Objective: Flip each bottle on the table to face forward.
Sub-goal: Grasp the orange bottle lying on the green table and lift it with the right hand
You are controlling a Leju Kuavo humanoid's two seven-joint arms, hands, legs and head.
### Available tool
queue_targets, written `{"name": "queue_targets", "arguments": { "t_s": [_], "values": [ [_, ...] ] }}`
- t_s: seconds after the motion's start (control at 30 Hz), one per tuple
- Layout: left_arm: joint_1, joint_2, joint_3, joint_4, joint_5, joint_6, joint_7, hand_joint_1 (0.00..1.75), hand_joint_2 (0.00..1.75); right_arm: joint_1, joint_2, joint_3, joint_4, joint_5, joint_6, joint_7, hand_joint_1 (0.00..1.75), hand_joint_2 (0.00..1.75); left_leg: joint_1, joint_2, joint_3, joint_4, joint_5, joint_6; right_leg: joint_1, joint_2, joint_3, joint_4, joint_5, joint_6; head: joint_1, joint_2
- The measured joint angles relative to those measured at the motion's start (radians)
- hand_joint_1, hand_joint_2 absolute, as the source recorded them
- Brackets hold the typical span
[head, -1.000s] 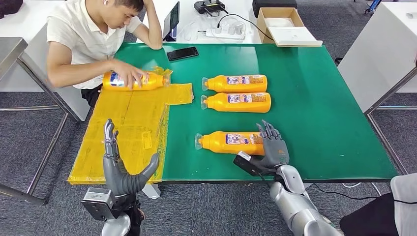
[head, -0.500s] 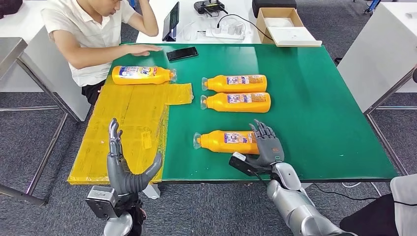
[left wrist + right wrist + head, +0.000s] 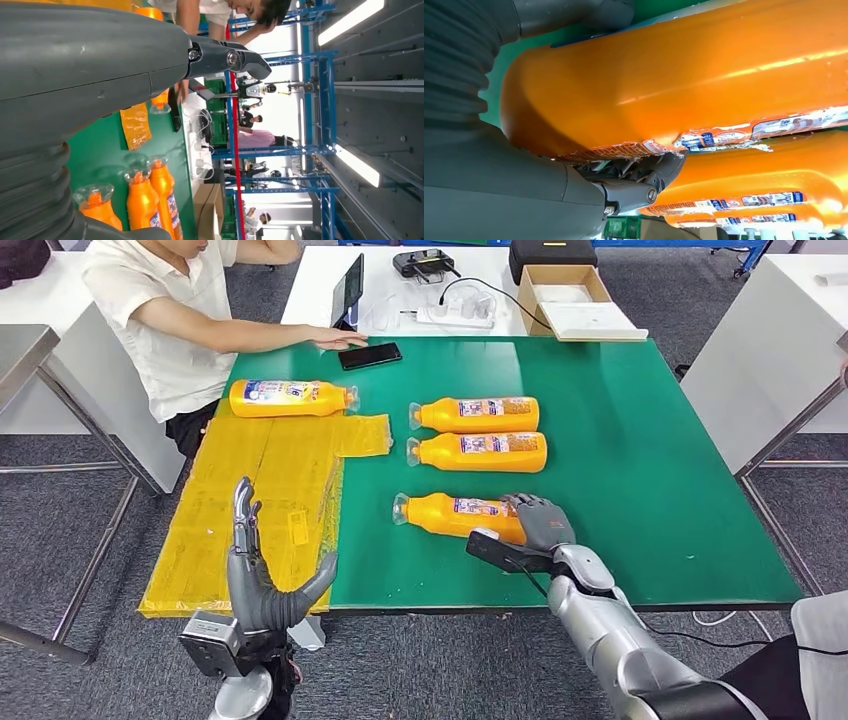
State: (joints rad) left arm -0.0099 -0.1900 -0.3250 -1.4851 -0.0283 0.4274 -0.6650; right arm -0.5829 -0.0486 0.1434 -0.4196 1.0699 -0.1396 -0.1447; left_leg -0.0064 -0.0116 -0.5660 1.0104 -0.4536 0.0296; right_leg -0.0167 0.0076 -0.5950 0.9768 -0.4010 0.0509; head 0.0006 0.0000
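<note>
Right hand (image 3: 541,525) of mine lies over the base end of the nearest orange plastic bottle (image 3: 455,516), with the fingers bent around its body, and in the right wrist view (image 3: 634,190) I see a finger under the label edge and the thumb on the other side, so I judge that I hold the bottle, though how firm the grip is I cannot tell from so close. This bottle lies on its side near the front edge of the green table mat (image 3: 650,460), with its clear cap to my left. My left hand (image 3: 262,585) hangs spread and holds nothing, in front of the table edge beside the yellow plastic sheet (image 3: 270,490). Two more orange bottles (image 3: 478,414) (image 3: 480,451) lie side by side further back, and a fourth bottle (image 3: 290,397) lies at the far end of the yellow sheet. The bottle looks full, so I expect it is rather heavy, with stiff walls and a smooth, glossy skin that may slip; the liquid inside may shift when I turn it. The wide body near the base seems the best place to take it, not the narrow neck. The mat is flat and probably not slippery. A person in a white shirt (image 3: 170,310) sits at the far left corner with a hand near a black phone (image 3: 370,355), and a cardboard box (image 3: 565,295) stands on the white table behind.
</note>
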Motion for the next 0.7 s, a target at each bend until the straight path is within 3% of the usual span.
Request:
{"name": "queue_targets", "arguments": {
  "t_s": [0.3,0.43,0.5,0.57,0.63,0.7],
  "values": [
    [-0.002,0.0,0.0,0.003,0.002,-0.006,0.0,0.0,1.75,-0.001,-0.005,-0.001,0.004,-0.047,0.011,-0.022,1.75,1.75,0.0,0.0,0.002,0.0,-0.001,0.001,0.0,0.0,0.004,-0.003,0.0,0.001,0.0,0.0],
    [0.002,0.0,0.001,0.002,0.04,-0.024,0.011,0.0,1.75,0.011,-0.005,-0.028,0.003,-0.167,0.014,-0.149,1.75,1.75,0.0,0.0,0.001,0.0,0.0,0.001,0.0,0.0,0.012,-0.003,0.001,0.002,0.0,0.0],
    [0.008,-0.001,0.003,0.002,0.096,-0.049,0.06,0.0,1.75,0.035,0.004,-0.051,-0.012,-0.253,-0.007,-0.248,1.75,1.75,0.0,0.001,0.001,0.0,0.0,0.001,0.0,0.001,0.015,-0.003,0.002,0.002,0.0,0.0],
    [0.014,-0.002,0.007,0.006,0.181,-0.084,0.165,0.0,1.75,0.08,0.023,-0.069,-0.06,-0.344,-0.044,-0.322,1.75,1.75,0.0,0.001,0.0,0.0,-0.001,0.001,0.0,0.002,0.014,-0.003,0.002,0.003,0.0,0.0],
    [0.02,-0.003,0.01,0.021,0.281,-0.132,0.268,0.0,1.75,0.146,0.049,-0.075,-0.149,-0.435,-0.08,-0.352,1.75,1.75,0.001,0.0,-0.003,0.0,-0.001,0.001,0.0,0.001,0.011,-0.002,0.002,0.003,0.0,0.0],
    [0.027,-0.002,0.012,0.043,0.376,-0.185,0.316,0.0,1.75,0.22,0.078,-0.065,-0.276,-0.527,-0.11,-0.363,1.75,1.75,0.002,0.0,-0.009,0.0,0.0,0.001,0.001,0.001,0.005,-0.001,0.002,0.003,0.0,0.0]
  ]
}}
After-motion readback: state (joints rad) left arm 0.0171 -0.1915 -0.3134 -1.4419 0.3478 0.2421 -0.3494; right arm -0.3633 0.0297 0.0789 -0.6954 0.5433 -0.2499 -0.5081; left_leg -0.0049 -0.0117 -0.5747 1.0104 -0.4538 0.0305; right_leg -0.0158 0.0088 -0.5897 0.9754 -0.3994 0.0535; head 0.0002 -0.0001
